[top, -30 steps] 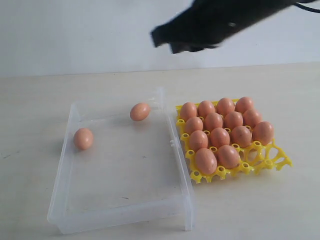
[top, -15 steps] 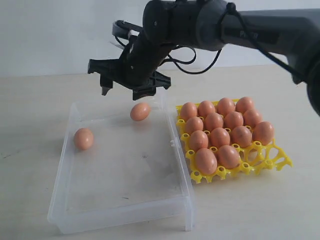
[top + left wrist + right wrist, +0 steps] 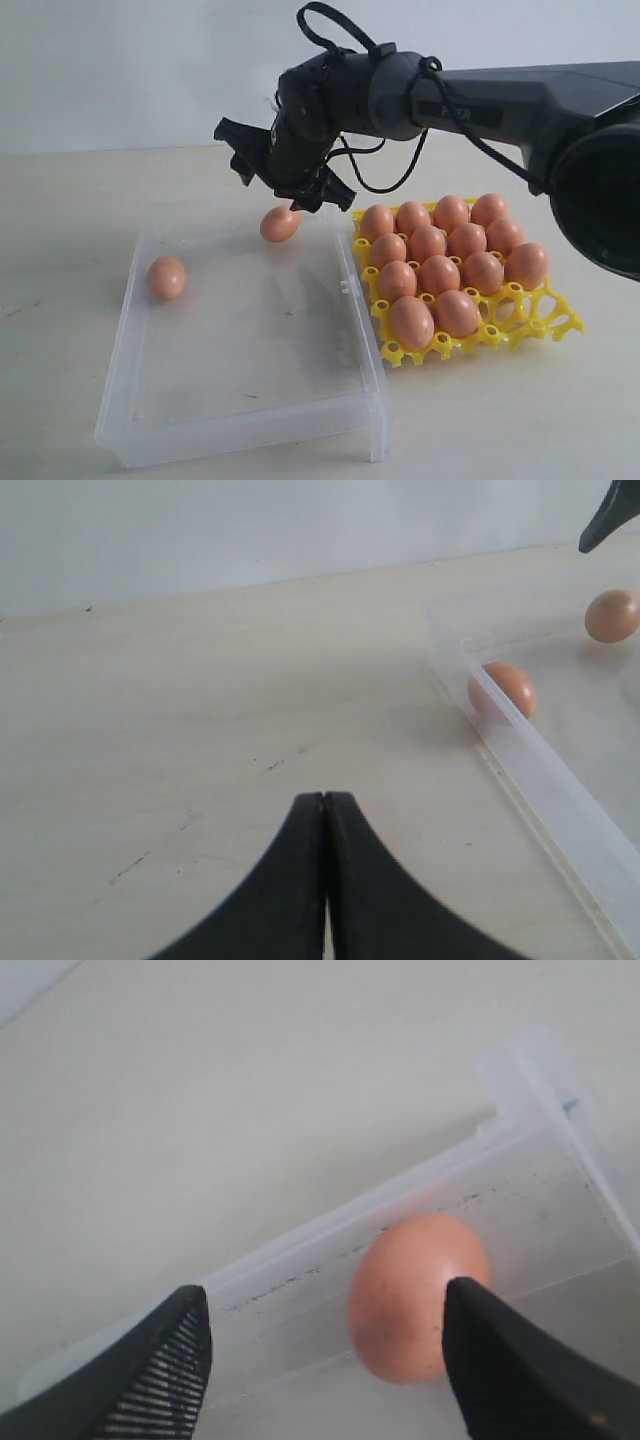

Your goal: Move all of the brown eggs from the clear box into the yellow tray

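Two brown eggs (image 3: 280,224) lie in the clear box (image 3: 250,425), one just beneath your right claw (image 3: 283,190), whose jaws stand apart. Your left claw (image 3: 325,815) is pressed together.

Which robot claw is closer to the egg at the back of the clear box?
Right. The right gripper hangs open just above that egg; the left gripper sits shut outside the clear box, farther away.

Pale scuffed tabletop (image 3: 60,200); plain white wall (image 3: 100,70) behind.

Sixteen brown eggs (image 3: 167,277) are counted: two in one clear box (image 3: 245,425), fourteen in one yellow tray (image 3: 545,318)
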Controlling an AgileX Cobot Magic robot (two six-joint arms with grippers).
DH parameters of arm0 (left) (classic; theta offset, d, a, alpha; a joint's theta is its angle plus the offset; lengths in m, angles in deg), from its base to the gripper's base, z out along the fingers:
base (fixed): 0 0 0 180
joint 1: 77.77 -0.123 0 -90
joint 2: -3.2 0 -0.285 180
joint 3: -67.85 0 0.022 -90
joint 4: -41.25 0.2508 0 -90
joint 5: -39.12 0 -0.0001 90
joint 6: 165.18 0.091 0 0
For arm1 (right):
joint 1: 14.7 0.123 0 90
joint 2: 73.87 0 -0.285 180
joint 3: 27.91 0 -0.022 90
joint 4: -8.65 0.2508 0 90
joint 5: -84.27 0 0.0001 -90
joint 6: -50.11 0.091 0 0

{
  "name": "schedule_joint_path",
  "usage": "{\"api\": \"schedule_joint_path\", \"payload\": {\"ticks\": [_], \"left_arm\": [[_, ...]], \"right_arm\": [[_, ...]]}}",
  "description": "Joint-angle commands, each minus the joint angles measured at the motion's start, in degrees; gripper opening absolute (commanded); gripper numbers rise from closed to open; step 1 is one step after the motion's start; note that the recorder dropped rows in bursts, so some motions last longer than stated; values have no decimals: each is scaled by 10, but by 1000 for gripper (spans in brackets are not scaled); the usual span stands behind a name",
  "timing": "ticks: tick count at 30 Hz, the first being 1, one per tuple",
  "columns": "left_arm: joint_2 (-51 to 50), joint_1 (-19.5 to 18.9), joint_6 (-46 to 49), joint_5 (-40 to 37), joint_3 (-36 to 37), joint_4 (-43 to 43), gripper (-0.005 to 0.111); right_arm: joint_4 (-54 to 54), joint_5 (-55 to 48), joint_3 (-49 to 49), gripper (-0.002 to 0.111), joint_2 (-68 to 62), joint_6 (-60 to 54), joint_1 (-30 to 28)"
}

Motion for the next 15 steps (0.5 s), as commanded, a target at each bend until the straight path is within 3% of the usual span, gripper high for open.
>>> {"api": "schedule_joint_path", "payload": {"ticks": [1,15], "left_arm": [[3,1,-3,4,-3,-2,0],[3,1,-3,4,-3,-2,0]], "right_arm": [[7,-1,-3,63,-14,5,-2],[15,-5,-3,64,-44,5,-7]]}}
